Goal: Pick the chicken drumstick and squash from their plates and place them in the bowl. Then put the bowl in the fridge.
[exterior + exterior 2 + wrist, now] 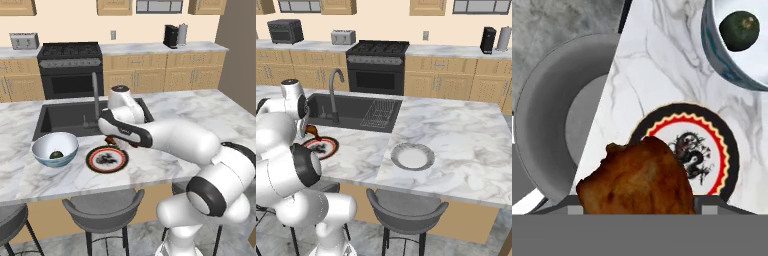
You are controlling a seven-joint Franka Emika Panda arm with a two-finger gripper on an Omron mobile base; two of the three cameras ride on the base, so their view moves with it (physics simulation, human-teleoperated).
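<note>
The chicken drumstick (637, 177) was held in the gripper (119, 141), the jaws clenched on it with the meat between them. In the hand view its glossy brown bulk was seen close to the camera, raised above the near edge of the red-rimmed plate (724, 150). In the left base view a small brown part of the drumstick (111, 139) was visible under the hand, above the far rim of the red-rimmed plate (106, 160) and clear of it.

The red-rimmed plate was located on the marble island counter (200, 115), with its patterned centre bare. The bowl (54, 149) was positioned just beside the red-rimmed plate, on its left in the left base view, apart from it. The squash (56, 154) was lying inside the bowl on the white floor of it; in the hand view the squash (739, 31) was seen as a dark green round lump against the white interior.

The grey plate (412, 156) was set well apart from the red-rimmed plate, on its far side from the bowl, near the front edge of the counter. The sink (70, 119) with its faucet (95, 97) was recessed behind the red-rimmed plate. A grey stool (103, 212) stood below the counter edge, in front of the red-rimmed plate.
</note>
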